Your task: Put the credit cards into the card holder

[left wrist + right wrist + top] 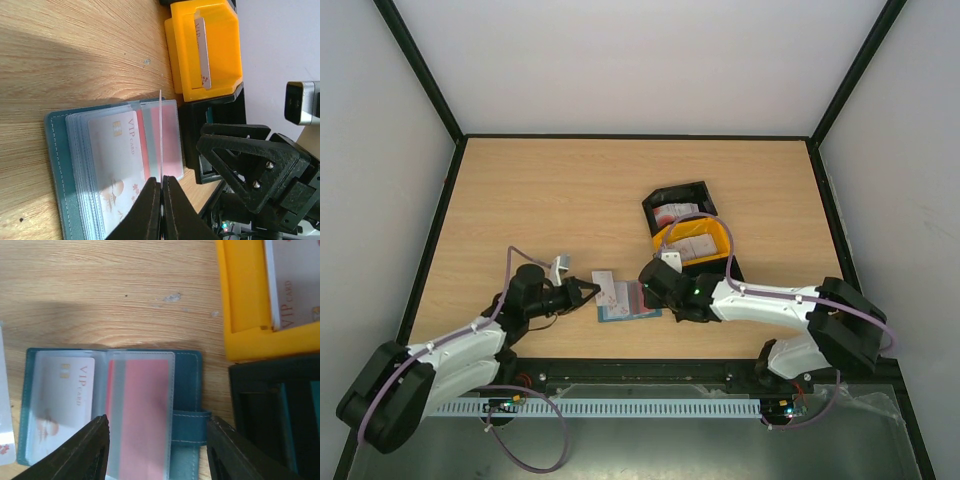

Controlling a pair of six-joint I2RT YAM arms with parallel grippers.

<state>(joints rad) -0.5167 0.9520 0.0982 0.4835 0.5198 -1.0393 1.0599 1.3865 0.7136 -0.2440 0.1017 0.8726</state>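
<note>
Your table (540, 190) bears three bins in a row: a black bin (665, 193), a yellow bin (220, 65) and a dark bin (260, 377), the last just beside the one card holder (187, 370). The holder lies open near the middle of the near edge. Credit cards (117, 150) you can count: two sleeved inside it, one in the yellow bin, one clamped edge-on in your left gripper (161, 182). Your right gripper (159, 425) hangs over the holder, jaws apart.

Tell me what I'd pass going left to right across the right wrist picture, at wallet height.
Cropped white card → white VIP card in the teal card holder → red card → snap tab → dark bin.
</note>
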